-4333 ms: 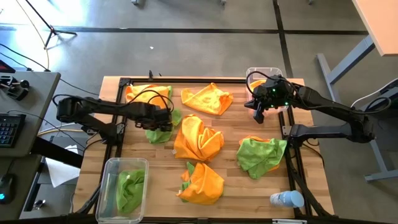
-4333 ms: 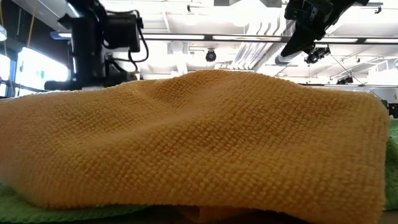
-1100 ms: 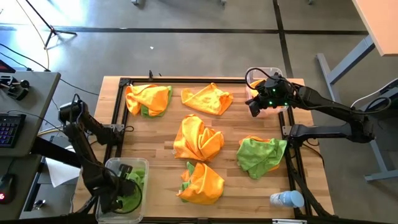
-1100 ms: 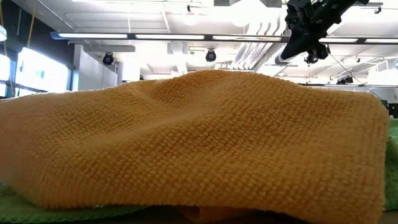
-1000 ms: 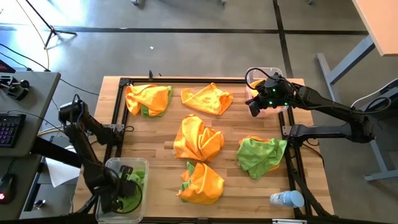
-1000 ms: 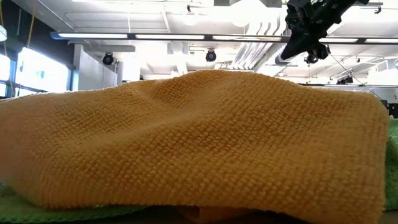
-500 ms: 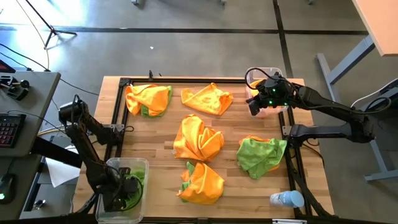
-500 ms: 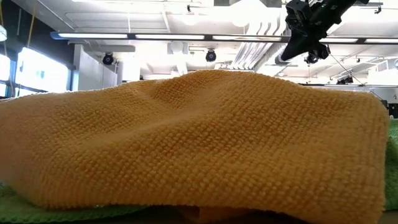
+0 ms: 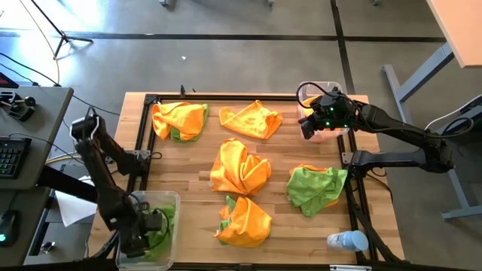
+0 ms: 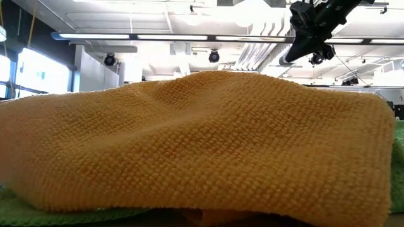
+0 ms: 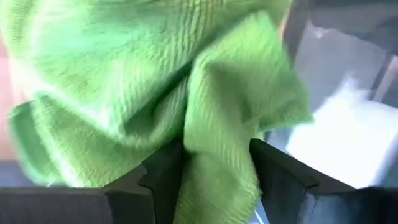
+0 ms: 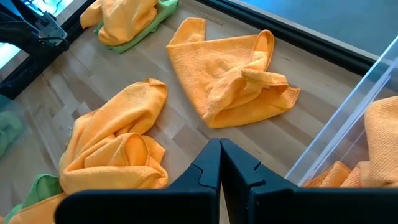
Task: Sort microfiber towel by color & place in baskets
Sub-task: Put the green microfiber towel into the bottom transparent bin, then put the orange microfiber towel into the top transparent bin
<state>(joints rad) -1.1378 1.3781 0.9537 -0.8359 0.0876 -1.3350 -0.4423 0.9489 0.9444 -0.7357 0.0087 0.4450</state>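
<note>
Low in the frame's left, the left claw (image 9: 153, 223) hangs over the clear plastic rectangular basket (image 9: 132, 199), fingers parted around the floppy lime-green microfiber towel (image 11: 155, 87) directly beneath. The shut, empty right claw (image 9: 308, 129) waits upper right.

Wooden table (image 9: 199, 192) carries towels (image 9: 241, 166), baskets (image 9: 137, 202), bottle (image 9: 346, 241).

The left arm folds down at the table's near-left corner, its left gripper (image 11: 214, 165) with jaws parted (fabric between them). The right gripper (image 12: 220, 155), jaws closed, hovers far-right.
</note>
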